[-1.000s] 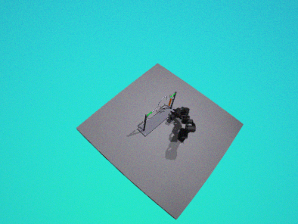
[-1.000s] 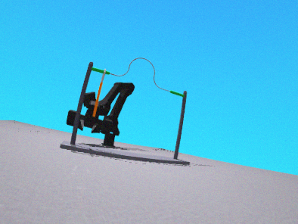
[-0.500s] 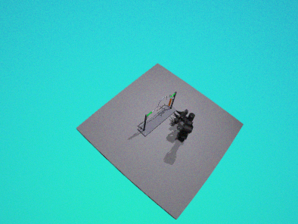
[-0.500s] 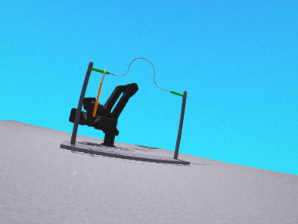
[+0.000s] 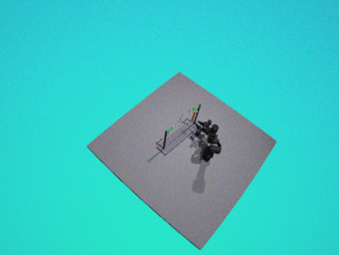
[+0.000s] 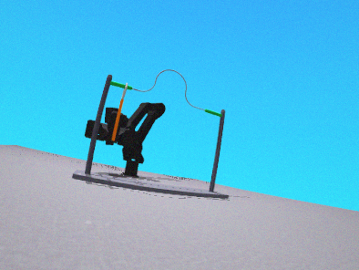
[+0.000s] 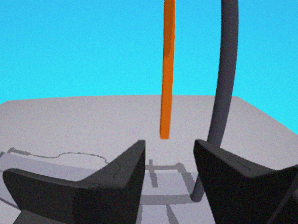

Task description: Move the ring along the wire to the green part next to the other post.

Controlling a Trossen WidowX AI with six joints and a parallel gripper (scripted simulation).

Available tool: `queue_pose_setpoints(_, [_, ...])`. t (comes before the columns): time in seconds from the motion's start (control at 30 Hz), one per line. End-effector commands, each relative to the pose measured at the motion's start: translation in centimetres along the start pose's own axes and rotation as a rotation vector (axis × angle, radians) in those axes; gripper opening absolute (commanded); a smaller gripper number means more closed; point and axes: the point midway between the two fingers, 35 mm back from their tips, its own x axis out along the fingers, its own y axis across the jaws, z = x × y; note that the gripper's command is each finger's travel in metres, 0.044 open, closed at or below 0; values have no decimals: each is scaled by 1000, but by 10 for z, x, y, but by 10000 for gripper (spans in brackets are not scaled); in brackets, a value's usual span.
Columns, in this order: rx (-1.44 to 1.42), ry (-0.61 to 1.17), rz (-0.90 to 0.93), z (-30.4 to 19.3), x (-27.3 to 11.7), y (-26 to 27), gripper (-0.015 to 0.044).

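Orange and slim, the handle hangs beside one post, toward the bench's top corner from above—likely light, stiff, prone to swing; grip its lower half squarely. The tool stands partly open, holding nothing.

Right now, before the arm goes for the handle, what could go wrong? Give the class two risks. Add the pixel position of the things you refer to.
The post [image 6: 97, 125] [image 7: 228, 65] stands close beside the handle [image 6: 117, 120] [image 7: 168, 75], so a finger might bump it and skew the grasp. The ring [image 6: 126, 86] hangs near where the green part [image 6: 118, 85] gives way to thin grey wire [image 6: 169, 70], so a nudge away from that post could bring it against the grey.
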Motion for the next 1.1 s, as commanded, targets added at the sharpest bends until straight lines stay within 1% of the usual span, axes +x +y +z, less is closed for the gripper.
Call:
queue_pose_setpoints(0.0, [13,-13,-6,9,6,0,160])
queue_pose_setpoints(0.23, [12,-13,-6,10,11,-1,160])
queue_pose_setpoints(1.07, [12,-14,-6,13,47,-4,160])
